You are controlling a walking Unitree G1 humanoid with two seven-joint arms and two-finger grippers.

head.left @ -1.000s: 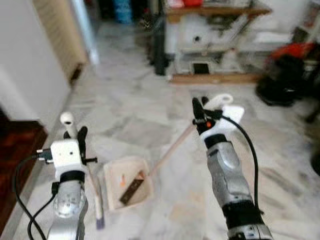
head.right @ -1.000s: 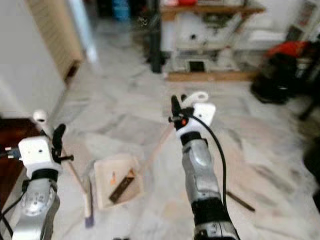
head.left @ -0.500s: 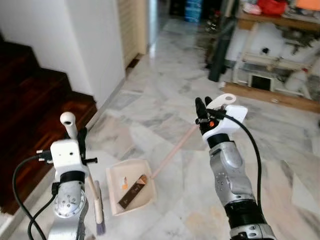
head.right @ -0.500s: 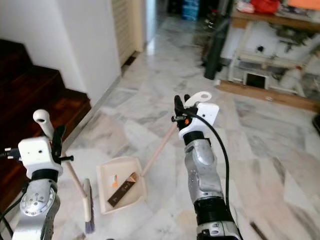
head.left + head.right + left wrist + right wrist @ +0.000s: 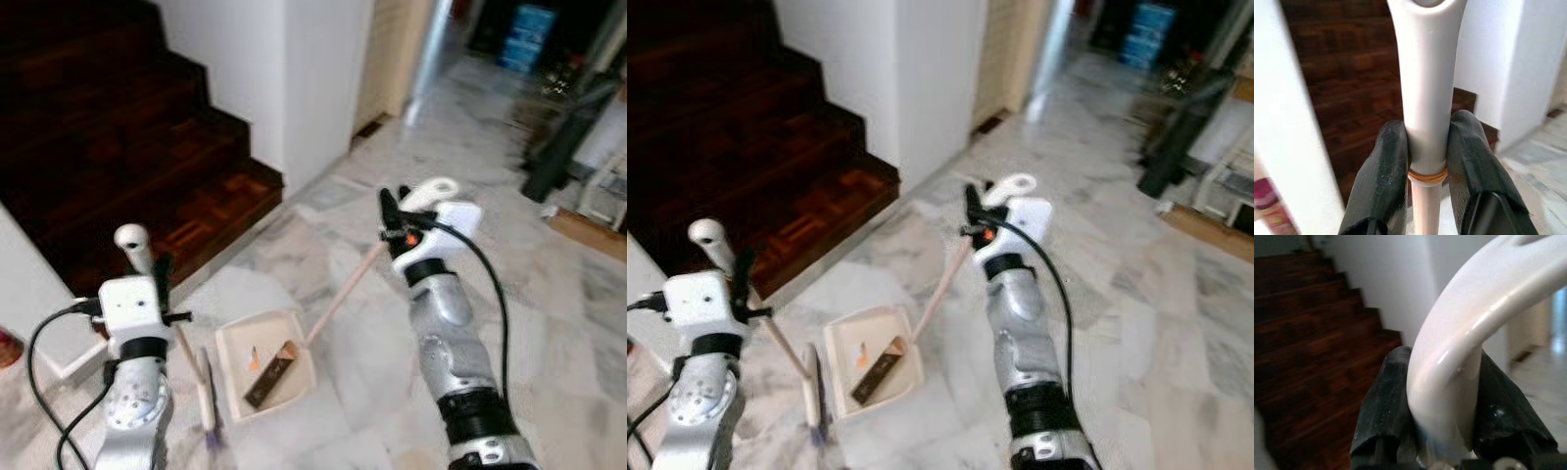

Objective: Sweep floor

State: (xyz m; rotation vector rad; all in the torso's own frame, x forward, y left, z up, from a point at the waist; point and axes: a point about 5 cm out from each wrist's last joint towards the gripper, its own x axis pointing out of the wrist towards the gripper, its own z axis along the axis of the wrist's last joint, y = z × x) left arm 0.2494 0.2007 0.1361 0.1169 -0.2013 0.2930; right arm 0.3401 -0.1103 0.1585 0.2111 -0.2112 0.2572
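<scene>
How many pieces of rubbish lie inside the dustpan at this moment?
2. In the dustpan lie a dark brown wrapper, near its middle, and a small orange scrap just beside it, toward the robot's left. Smaller bits may be hidden by blur.

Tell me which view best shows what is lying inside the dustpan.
The left eye view: the dustpan lies open to the camera, holding a dark flat piece and a small orange scrap. The right eye view shows the same, slightly smaller. The wrist views show handles, stairs and wall.

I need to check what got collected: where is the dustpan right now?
In the left eye view the dustpan lies low on the marble floor between the two arms, near the dark wooden stairs.
</scene>
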